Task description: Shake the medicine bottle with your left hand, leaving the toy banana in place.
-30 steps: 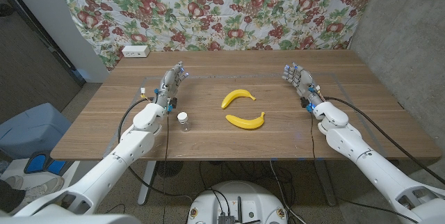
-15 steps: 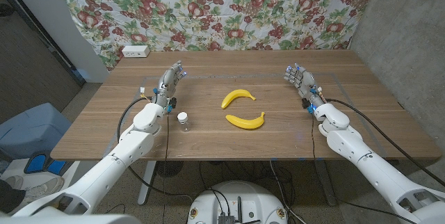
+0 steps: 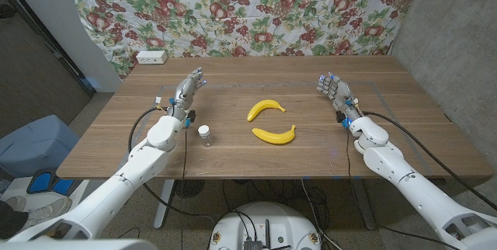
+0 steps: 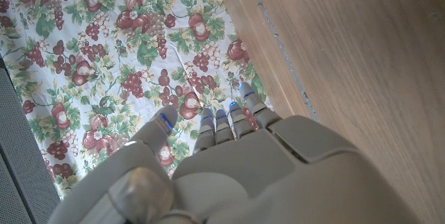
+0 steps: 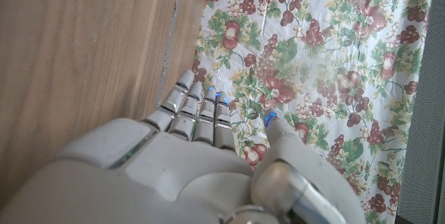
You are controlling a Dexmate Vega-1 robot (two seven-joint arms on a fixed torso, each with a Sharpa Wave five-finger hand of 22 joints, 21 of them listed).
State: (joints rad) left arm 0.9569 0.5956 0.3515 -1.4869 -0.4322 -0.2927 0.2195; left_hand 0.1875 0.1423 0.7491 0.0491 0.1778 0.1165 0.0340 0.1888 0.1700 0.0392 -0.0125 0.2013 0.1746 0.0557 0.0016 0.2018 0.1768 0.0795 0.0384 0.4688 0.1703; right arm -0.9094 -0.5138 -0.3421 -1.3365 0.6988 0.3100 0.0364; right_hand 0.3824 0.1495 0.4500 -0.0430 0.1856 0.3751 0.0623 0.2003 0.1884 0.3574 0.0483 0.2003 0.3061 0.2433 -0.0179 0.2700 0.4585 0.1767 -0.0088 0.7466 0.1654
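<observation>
Small clear bottle (image 3: 204, 134) with a white cap, upright on the wooden table (image 3: 419, 137), near the robot's side of the left hand (image 3: 186, 92) and apart from it. Both the left and right hand (image 3: 333, 89) are empty, fingers apparently extended. Two toy bananas (image 3: 265, 109) (image 3: 274, 134) lie mid-table.

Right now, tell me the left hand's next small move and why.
Probably draw the left hand back toward the medicine bottle: the hand is open, holds nothing, and sits beyond the bottle, which stands upright, apart from both toy bananas.
</observation>
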